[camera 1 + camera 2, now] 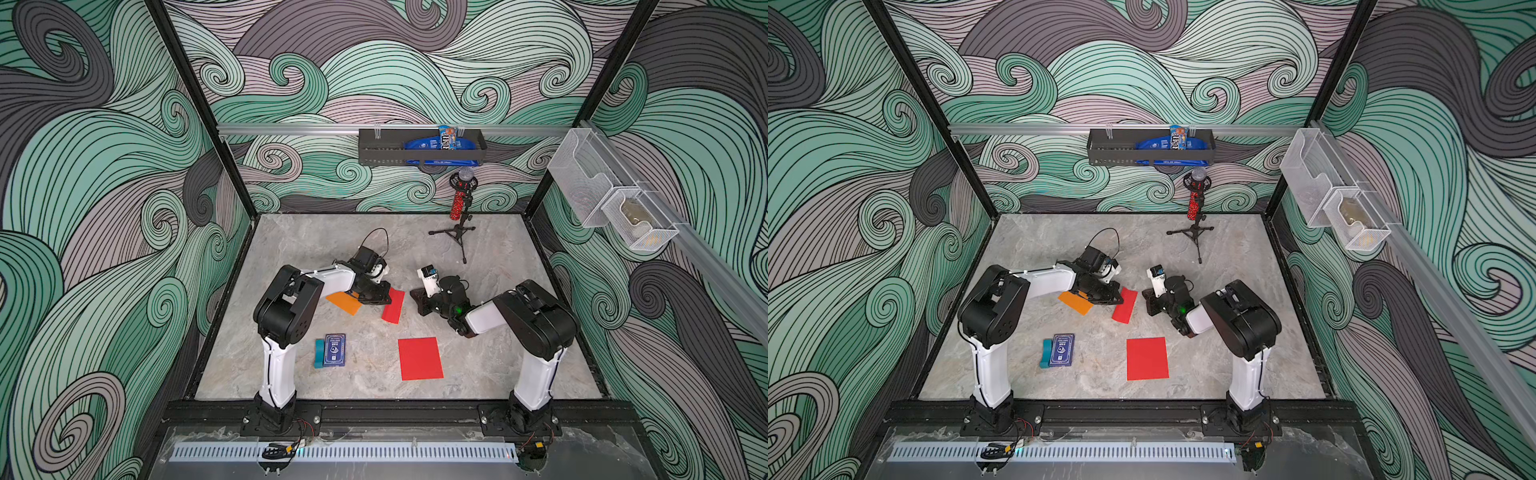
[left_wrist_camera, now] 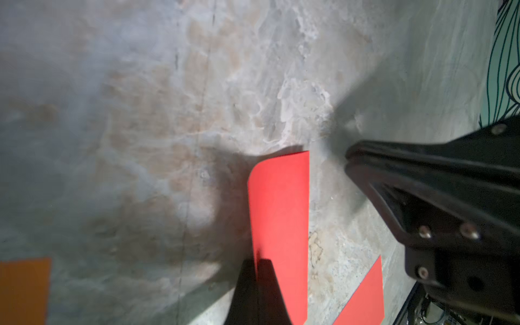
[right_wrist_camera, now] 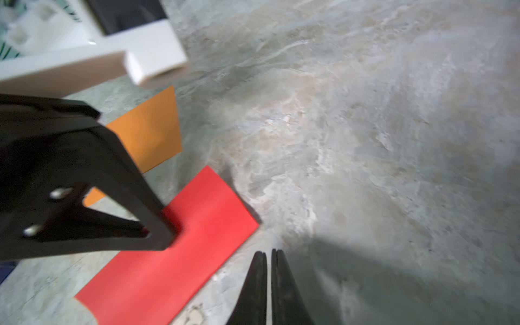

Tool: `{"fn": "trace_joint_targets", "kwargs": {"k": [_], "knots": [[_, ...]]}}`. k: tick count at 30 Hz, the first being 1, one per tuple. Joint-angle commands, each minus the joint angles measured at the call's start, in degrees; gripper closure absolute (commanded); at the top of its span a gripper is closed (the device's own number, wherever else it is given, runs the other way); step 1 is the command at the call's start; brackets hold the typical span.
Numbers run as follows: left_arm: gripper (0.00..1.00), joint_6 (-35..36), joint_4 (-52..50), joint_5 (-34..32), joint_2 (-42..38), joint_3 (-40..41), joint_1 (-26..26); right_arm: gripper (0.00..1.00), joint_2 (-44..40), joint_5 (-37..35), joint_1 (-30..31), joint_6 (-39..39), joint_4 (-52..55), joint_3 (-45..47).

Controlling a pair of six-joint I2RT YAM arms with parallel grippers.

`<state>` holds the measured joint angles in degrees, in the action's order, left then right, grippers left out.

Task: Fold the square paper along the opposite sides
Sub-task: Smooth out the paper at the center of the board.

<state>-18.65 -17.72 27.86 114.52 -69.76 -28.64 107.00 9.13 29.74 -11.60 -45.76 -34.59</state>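
The left gripper pinches the edge of the folded red paper, which lies on the table between the two arms, near an orange sheet. The right gripper is pressed almost together and holds nothing, just off the paper's end.

Risk: nothing pins the free end, so a pull can drag the paper or spring the fold open.

The left gripper covers the pinched edge in both top views, so edge alignment cannot be confirmed.
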Motion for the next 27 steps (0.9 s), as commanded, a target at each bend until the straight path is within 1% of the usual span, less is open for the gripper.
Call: {"fn": "trace_joint_targets", "kwargs": {"k": [1, 5, 12, 13, 19, 21, 24, 27], "knots": [[1.00, 0.1, -2.7, -1.7, 0.2, 1.0, -0.3, 0.90, -2.3, -1.4, 4.1, 3.3, -0.1, 0.7], [1.00, 0.0, -2.8, -1.6, 0.3, 1.0, -0.3, 0.90, -0.2, -1.8, 6.4, 4.4, 0.8, -1.0], [1.00, 0.0, -2.8, -1.6, 0.2, 0.9, -0.3, 0.90, 2.9, -1.6, 6.8, 4.6, 0.9, -2.0], [0.99, 0.0, -2.9, -1.7, 0.3, 0.9, -0.3, 0.90, 3.0, -1.6, 6.8, 4.5, 1.0, -1.8], [0.82, 0.0, -3.1, -1.7, 0.5, 0.5, -0.3, 0.89, 3.0, -1.6, 7.0, 4.3, 0.9, -0.3], [0.78, 0.0, -3.1, -1.7, 0.6, 0.5, -0.3, 0.89, 2.9, -1.6, 7.0, 4.2, 0.8, 0.3], [0.76, 0.0, -3.2, -1.7, 0.7, 0.4, -0.3, 0.89, 2.6, -1.8, 7.1, 4.0, 0.6, 1.1], [0.79, -0.1, -3.1, -1.7, 1.0, 0.3, -0.3, 0.89, 2.3, -1.7, 7.3, 3.7, 0.4, 1.5]]}}
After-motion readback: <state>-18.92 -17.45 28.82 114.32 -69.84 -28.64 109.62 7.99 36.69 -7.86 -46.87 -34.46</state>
